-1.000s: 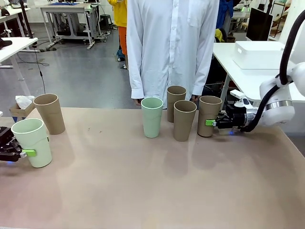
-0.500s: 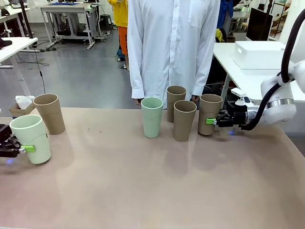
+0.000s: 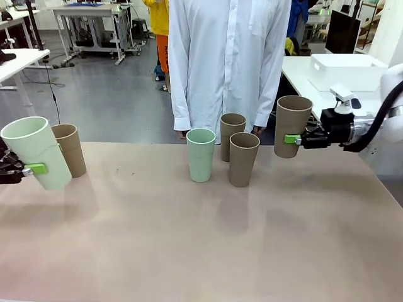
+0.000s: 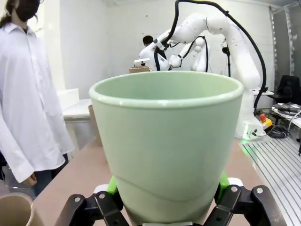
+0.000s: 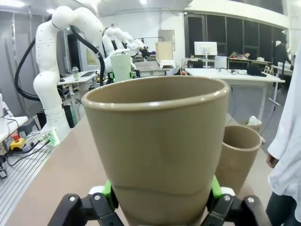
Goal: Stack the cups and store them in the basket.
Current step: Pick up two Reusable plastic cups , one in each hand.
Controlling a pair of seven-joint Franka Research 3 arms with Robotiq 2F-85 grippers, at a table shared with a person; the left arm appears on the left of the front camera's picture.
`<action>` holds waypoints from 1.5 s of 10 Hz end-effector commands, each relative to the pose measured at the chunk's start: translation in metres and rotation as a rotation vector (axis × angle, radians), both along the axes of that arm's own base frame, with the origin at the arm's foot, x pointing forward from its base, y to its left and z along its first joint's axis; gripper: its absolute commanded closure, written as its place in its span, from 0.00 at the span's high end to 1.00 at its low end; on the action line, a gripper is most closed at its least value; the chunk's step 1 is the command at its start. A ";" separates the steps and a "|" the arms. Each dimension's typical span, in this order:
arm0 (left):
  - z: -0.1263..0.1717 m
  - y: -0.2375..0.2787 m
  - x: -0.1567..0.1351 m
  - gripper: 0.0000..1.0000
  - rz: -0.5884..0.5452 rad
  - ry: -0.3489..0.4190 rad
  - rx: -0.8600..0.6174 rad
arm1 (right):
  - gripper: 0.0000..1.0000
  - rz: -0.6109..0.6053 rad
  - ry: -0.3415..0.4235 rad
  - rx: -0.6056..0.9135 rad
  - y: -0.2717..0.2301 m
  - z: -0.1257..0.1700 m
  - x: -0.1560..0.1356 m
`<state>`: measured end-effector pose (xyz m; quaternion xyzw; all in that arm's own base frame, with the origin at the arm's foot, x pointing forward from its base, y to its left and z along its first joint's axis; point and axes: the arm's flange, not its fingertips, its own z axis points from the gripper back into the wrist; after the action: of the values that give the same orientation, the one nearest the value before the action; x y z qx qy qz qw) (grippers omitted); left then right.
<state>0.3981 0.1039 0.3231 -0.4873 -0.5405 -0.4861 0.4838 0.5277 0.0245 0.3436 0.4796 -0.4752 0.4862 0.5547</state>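
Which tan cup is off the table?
The tan cup gripped by the right hand, held clear above the table; the other three tan cups stand on it.

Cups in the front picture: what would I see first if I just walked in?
The robot's left hand holds a tilted mint cup in the air on the left, and its right hand holds a tan cup up on the right. A person in white stands across the table.
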 end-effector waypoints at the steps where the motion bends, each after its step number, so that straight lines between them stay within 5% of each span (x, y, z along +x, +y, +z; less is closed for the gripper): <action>1: 0.011 -0.032 -0.019 0.85 0.050 0.031 0.010 | 0.85 -0.064 -0.089 0.020 -0.003 0.011 -0.048; 4: 0.017 -0.058 -0.025 0.85 0.028 0.057 0.057 | 0.85 -0.061 -0.123 0.077 -0.022 0.012 -0.107; 8: 0.025 -0.086 -0.018 0.85 0.013 0.035 0.085 | 0.85 -0.101 -0.060 0.145 -0.051 0.001 -0.152; 12: 0.024 -0.099 -0.023 0.85 -0.017 0.040 0.064 | 0.85 -0.130 -0.083 0.123 -0.058 -0.021 -0.172; 15: 0.033 -0.099 -0.038 0.85 -0.068 0.003 0.035 | 0.85 -0.134 -0.041 0.128 -0.063 -0.022 -0.153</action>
<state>0.3715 0.0058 0.3472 -0.4872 -0.5063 -0.5105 0.4957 0.3744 -0.0389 0.3186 0.4712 -0.5442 0.4272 0.5471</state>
